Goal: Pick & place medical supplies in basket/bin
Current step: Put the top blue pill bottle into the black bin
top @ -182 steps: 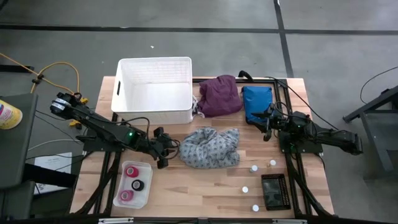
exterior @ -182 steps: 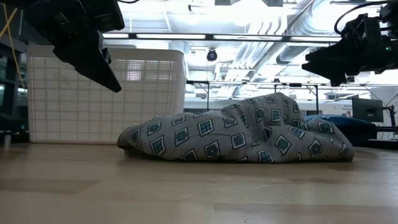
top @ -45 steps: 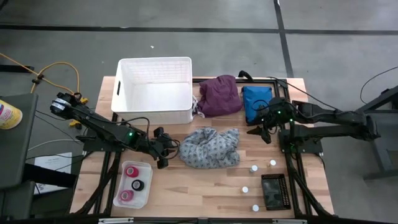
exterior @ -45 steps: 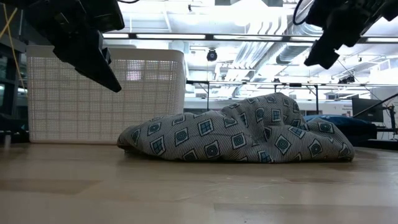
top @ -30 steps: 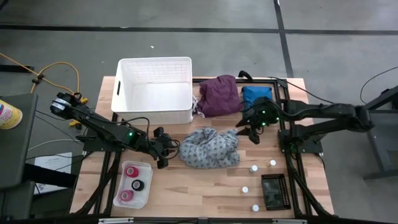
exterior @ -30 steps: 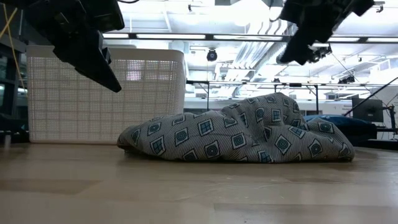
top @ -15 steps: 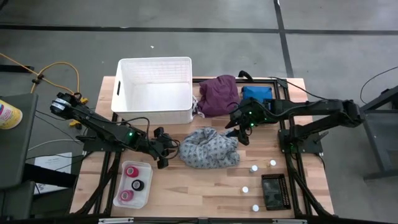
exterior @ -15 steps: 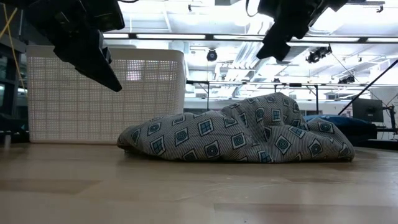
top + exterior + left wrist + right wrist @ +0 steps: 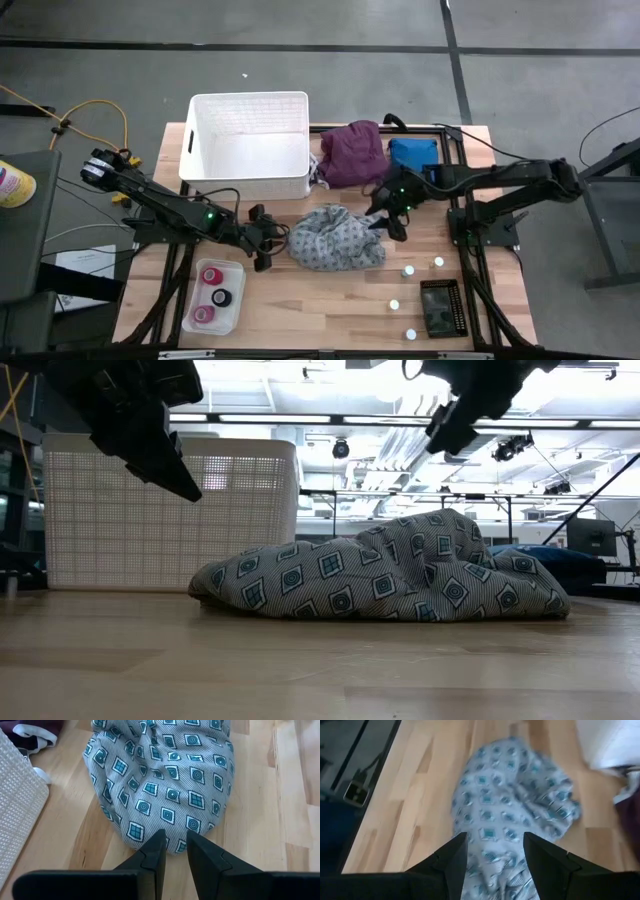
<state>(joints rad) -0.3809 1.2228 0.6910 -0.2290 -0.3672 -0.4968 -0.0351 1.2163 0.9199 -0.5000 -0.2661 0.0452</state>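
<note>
The grey dotted garment (image 9: 335, 237) lies bunched on the table's middle, just in front of the white basket (image 9: 248, 172). My left gripper (image 9: 264, 249) hovers at the garment's left end (image 9: 150, 827), above the wood, its fingers a narrow gap apart with nothing between them. My right gripper (image 9: 386, 224) hangs open over the garment's right end (image 9: 495, 820), well clear of it in the low view (image 9: 443, 438). The purple garment (image 9: 353, 153) lies behind, to the basket's right. Tape rolls (image 9: 211, 297) sit in a clear tray at the near left. White-capped vials (image 9: 408, 270) stand at the near right.
A blue pouch (image 9: 412, 157) lies right of the purple garment. A dark rack (image 9: 440, 306) sits by the vials at the near right. Bare wood (image 9: 310, 310) stretches between the tray and the vials.
My right gripper has travelled toward the table's left edge, from beside the blue pouch to above the grey garment's right end, then a little toward the near edge, staying open and high. The garment has not moved.
</note>
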